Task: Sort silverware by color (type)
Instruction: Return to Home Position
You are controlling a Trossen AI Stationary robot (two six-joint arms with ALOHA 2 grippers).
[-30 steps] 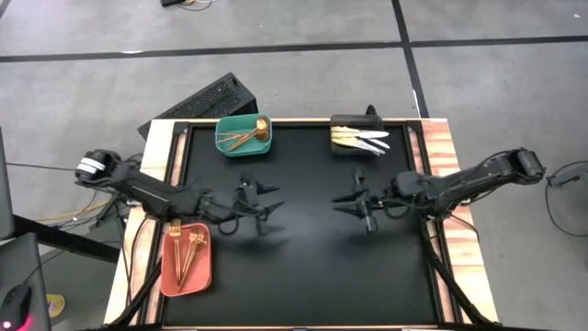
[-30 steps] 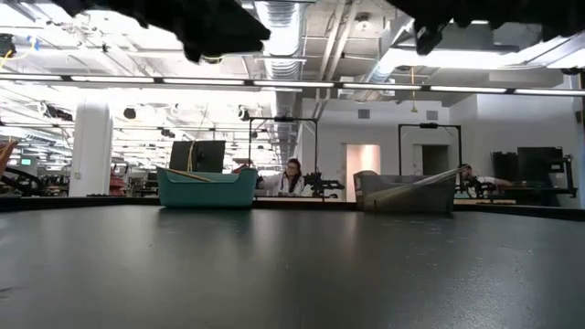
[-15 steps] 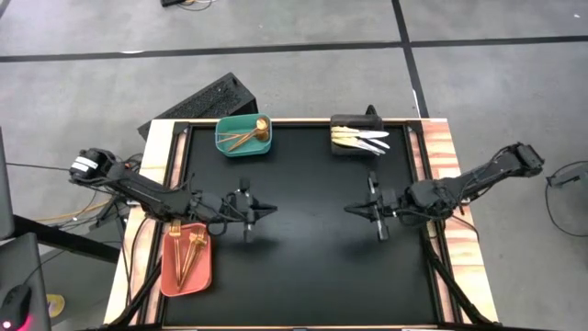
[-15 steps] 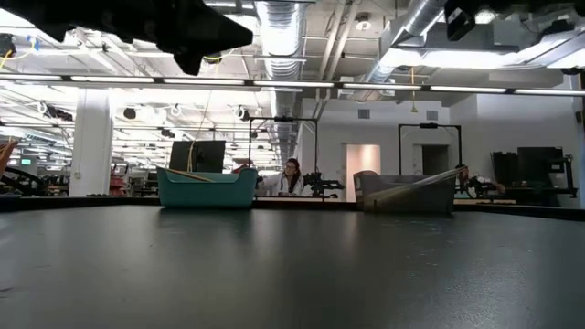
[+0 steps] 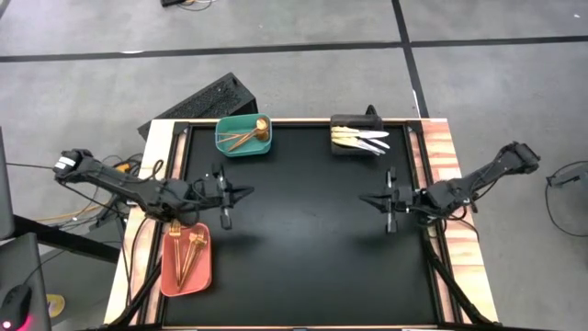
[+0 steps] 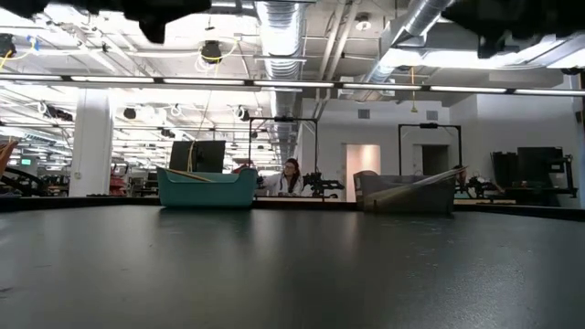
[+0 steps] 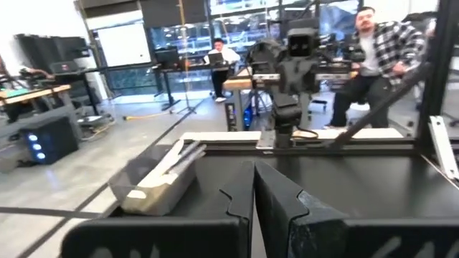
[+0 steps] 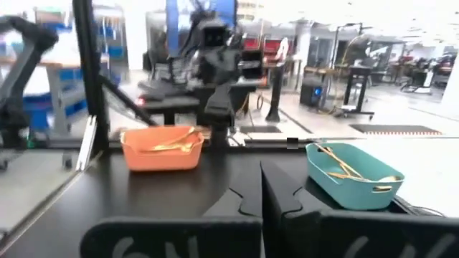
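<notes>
The table (image 5: 303,267) is being shown with no loose pieces: spoons (image 5: 248,136) are being held in the teal bin (image 5: 223,149), knives (image 5: 358,138) in the black bin (image 5: 344,120), forks (image 5: 186,253) in the salmon bin (image 5: 204,276). The sort is being judged done. The left gripper (image 5: 237,193) and right gripper (image 5: 375,199) are being carried closed and empty over opposite sides.

Left claw (image 7: 253,179) closed, pale knives (image 7: 168,159) in a bin (image 7: 143,195) beyond.

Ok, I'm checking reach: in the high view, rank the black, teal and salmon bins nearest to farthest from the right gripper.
From the right gripper:
1. Black bin: picture's top, right side.
2. Teal bin: picture's top, left of centre.
3. Salmon bin: lower left corner.
</notes>
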